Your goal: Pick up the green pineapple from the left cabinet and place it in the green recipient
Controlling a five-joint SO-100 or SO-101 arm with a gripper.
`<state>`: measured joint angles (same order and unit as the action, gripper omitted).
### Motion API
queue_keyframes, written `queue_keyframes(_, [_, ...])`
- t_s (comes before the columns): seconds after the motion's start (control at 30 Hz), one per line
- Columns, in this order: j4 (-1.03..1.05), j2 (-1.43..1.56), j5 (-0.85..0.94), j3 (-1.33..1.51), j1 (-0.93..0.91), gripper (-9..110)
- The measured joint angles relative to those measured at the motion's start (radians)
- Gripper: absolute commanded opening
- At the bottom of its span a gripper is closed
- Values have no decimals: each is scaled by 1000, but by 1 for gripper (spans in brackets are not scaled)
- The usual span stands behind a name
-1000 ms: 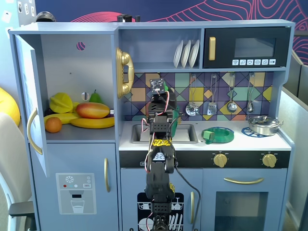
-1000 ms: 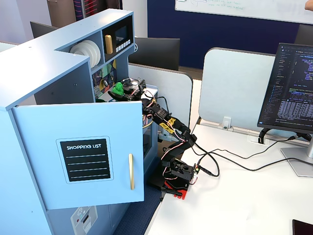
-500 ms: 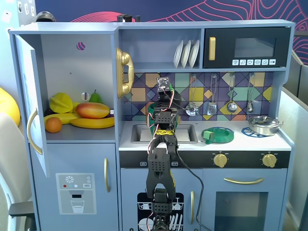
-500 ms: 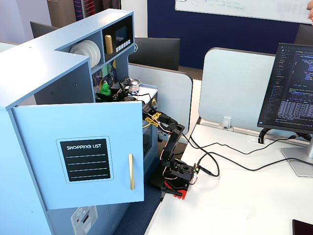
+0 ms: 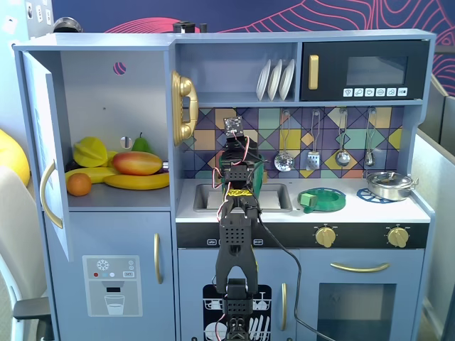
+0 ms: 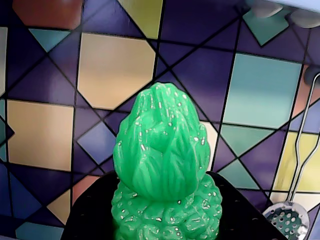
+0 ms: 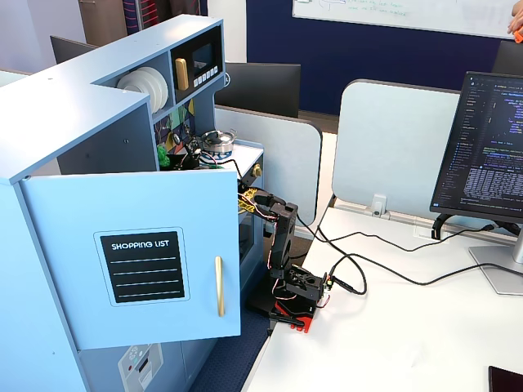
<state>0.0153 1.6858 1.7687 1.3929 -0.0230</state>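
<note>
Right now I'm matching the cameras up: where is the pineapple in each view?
Front fixed view: not visible; the arm in front of the sink covers it.
Wrist view: the pineapple sits centre-low, tuft up, against the tiles.
Side fixed view: cannot tell; the open cabinet door blocks most of the counter.
Shared landmark: the hanging skimmer, right of the arm, shows at the wrist view's lower right.

The slim black plastic robot arm (image 5: pixel 235 241) is built of blocky segments; thin red and white wires (image 5: pixel 229 170) loop along its upper joints. A thick black cable (image 7: pixel 372 263) trails from its red-edged base (image 7: pixel 296 304).
</note>
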Motion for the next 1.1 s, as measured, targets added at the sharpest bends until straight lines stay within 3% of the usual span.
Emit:
queue_keyframes(0.13, [-2, -14, -72, -18, -2, 39])
queue_keyframes(0.53, [-12, 43, -161, 9, -2, 38])
queue_keyframes(0.83, [206, 598, -218, 397, 41, 40])
queue_keyframes(1.1, [396, 1180, -184, 931, 75, 39])
